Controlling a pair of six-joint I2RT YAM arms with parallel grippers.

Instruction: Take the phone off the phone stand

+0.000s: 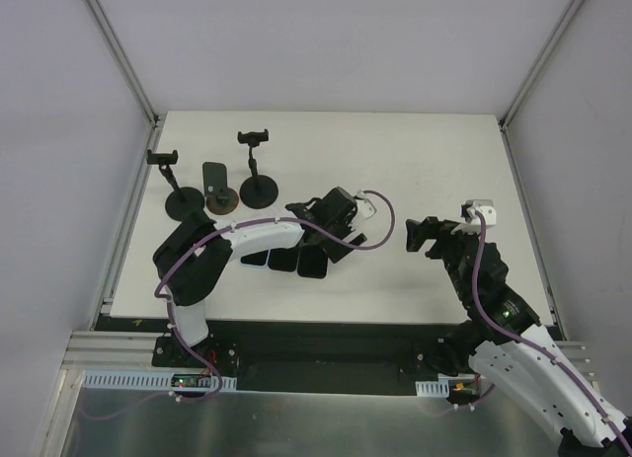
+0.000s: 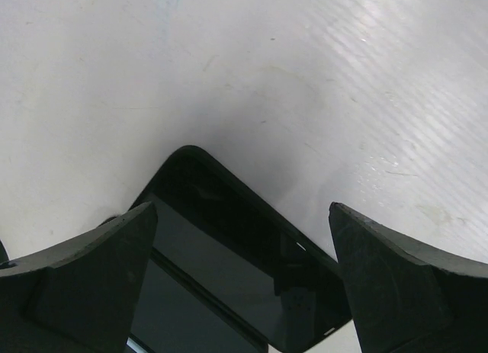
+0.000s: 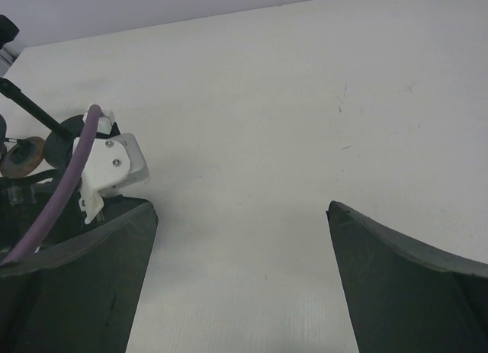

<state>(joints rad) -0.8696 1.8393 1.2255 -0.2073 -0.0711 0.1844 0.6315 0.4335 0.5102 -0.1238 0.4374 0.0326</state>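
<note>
On the bench (image 1: 415, 171), the left tool (image 2: 242, 208) is hovering wide open over a flat-lying phone (image 2: 229, 277), likely stiff, slick and fragile, best pinched by its long edges, while the right tool (image 3: 242, 208) is gaping empty.

Three stands (image 1: 184, 202) (image 1: 260, 190) (image 1: 223, 201), at least four phones (image 1: 312, 265) (image 1: 213, 175)
</note>
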